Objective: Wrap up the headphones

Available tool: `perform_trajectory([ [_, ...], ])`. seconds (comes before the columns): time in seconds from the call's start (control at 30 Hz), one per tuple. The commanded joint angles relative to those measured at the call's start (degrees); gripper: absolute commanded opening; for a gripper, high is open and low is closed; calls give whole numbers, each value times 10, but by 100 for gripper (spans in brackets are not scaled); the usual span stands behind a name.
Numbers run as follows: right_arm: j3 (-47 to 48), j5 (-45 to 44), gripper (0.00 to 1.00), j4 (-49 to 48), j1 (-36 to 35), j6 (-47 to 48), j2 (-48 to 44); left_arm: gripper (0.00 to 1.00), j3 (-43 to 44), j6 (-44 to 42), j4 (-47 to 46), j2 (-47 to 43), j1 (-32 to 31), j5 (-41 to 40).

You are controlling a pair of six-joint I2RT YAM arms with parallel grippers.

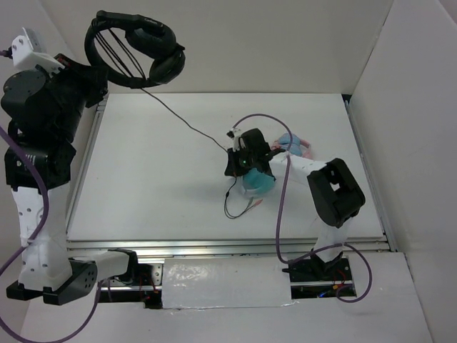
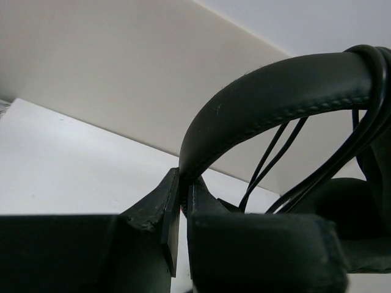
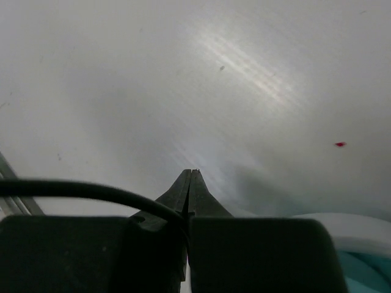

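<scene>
Now the left gripper (image 2: 181,178) clamps the headphones (image 1: 168,66) by the stiff headband (image 2: 275,91) arching above it, the right gripper (image 3: 191,177) pinching the limp, probably slippery cable (image 3: 79,188) at its tips

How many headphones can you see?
3. The black headphones are lifted up at the far left corner. The teal headphones lie in the middle, partly under the right arm. The pink-and-blue headphones peek out just behind them. Another could hide under that arm.
</scene>
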State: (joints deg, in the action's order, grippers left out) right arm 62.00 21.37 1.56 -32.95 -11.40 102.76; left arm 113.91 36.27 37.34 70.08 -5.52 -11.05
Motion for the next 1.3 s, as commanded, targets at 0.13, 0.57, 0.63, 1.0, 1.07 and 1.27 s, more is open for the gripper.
perform_trajectory([
  [0.13, 114, 16, 0, 73, 79, 38, 45, 0, 18, 7, -83, -62, 3, 106],
  [0.57, 440, -62, 0, 251, 165, 135, 118, 0, -332, -70, -188, -199, -6, 329],
  [0.63, 505, -83, 0, 288, 189, 150, 128, 0, -410, -67, -202, -239, -18, 295],
  [1.0, 595, -165, 0, 322, 218, 228, 94, 0, -566, -124, -213, -206, -153, 258],
  [1.07, 616, -179, 0, 327, 213, 234, 97, 0, -567, -124, -204, -175, -218, 173],
  [1.27, 682, -195, 0, 353, 213, 235, 118, 0, -572, -106, -136, -109, -339, -44],
])
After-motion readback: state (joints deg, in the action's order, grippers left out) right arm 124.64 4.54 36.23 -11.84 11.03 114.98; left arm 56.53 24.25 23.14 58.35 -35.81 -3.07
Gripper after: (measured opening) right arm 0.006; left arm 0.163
